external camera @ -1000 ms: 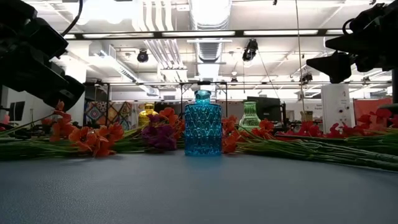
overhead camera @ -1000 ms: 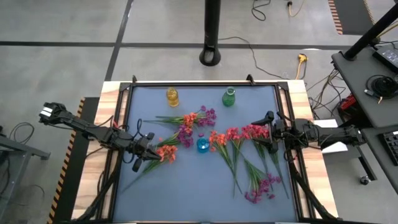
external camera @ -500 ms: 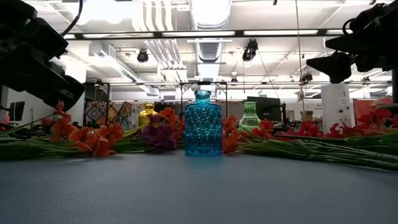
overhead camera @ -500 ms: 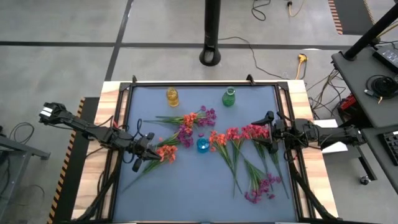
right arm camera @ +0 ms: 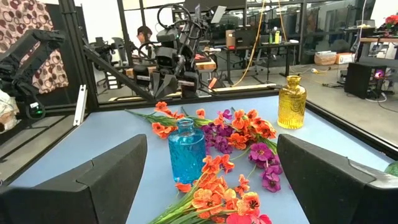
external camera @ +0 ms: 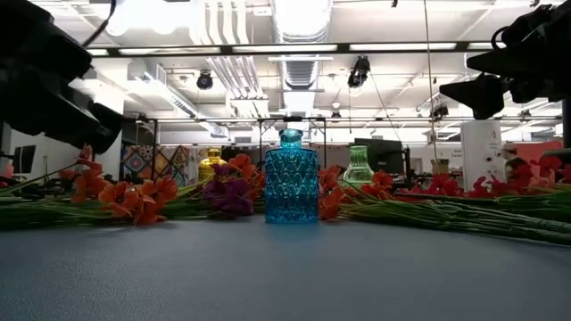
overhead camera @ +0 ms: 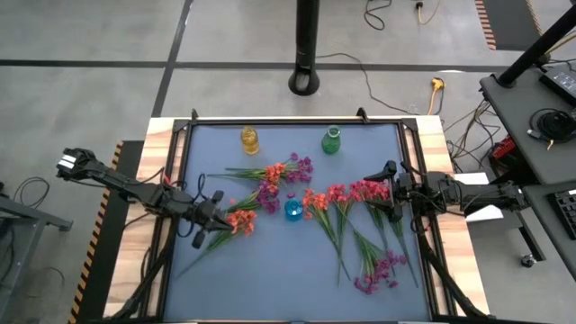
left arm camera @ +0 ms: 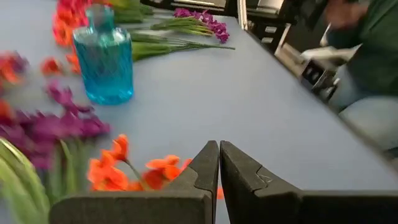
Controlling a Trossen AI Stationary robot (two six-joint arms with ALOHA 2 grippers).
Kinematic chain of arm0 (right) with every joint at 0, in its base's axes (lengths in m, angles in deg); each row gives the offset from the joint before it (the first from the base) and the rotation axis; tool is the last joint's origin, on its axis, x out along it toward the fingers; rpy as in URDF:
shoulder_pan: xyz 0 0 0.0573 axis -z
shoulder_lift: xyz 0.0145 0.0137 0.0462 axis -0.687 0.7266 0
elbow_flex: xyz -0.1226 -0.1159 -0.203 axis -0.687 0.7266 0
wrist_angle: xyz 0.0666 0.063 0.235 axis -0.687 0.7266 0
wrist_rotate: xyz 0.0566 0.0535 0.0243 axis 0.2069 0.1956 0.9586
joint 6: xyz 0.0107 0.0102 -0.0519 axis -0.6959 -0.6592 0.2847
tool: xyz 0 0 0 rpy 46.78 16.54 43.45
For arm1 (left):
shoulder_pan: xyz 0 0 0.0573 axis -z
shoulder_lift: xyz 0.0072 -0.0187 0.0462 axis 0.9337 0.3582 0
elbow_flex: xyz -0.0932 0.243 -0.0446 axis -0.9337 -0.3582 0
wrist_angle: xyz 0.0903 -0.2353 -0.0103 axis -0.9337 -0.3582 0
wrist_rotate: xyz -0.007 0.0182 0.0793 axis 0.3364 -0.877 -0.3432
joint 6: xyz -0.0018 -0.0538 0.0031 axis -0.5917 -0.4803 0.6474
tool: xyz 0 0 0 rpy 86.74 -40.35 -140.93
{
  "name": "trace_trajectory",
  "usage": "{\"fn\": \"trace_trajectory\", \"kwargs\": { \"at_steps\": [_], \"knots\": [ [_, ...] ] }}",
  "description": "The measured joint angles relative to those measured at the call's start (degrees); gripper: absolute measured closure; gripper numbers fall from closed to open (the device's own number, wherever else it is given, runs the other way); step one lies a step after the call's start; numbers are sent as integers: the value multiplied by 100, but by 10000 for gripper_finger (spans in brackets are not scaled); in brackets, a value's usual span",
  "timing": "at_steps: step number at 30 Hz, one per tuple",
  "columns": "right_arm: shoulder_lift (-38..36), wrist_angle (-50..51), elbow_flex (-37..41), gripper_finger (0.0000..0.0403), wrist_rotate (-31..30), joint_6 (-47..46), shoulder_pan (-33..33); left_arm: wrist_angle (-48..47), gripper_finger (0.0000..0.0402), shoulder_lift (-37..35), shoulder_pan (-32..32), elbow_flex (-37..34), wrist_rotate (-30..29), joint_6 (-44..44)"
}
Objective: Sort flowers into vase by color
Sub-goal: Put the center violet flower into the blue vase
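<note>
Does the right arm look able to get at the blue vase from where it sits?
Probably yes. The right gripper is open and faces the blue vase, but red and orange flowers lie across the mat between them, so it would have to pass over those.

No readable text, label or number anywhere.

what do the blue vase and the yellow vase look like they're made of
Blue vase: see-through tinted glass, or maybe clear plastic, glossy, with a moulded diamond pattern that catches light. Yellow vase: also translucent, amber-yellow and shiny, with ribbed sides; likely glass, though the look alone can't rule out plastic.
</note>
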Motion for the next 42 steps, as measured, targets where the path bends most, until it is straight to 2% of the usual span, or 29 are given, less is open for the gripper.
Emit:
{"fn": "trace_trajectory", "kwargs": {
  "at_steps": [5, 10, 13, 15, 17, 20, 25, 32, 42],
  "knots": [
    [-2, -37, 0, 51, -11, 368, 2, 1091, 402, 0, -2, -3, -687, 117],
    [-2, -46, 0, 51, -11, 413, 0, 2194, 402, 16, -2, -3, -951, 0],
    [-2, -68, 0, 51, -85, 351, 1, 2925, 402, 18, -2, -3, -972, -734],
    [-1, -125, 2, 51, -381, 300, 2, 3330, 402, 12, -2, 1, -1012, -2031],
    [-2, -155, 2, 51, -541, 54, 2, 3470, 402, -7, -9, 2, -1142, -2433],
    [0, -168, 2, 51, -673, -874, 1, 3592, 402, -7, -11, 1, -1454, -2291],
    [0, -188, 2, 51, -1007, -1844, 2, 3589, 402, 37, -9, 1, -1473, -2238],
    [2, -190, 2, 51, -1091, -1808, 1, 3464, 402, 231, -9, 2, -1477, -2196],
    [2, -187, 2, 51, -1139, -1963, 1, 3234, 402, 995, -9, 108, -1620, -2846]
  ]
}}
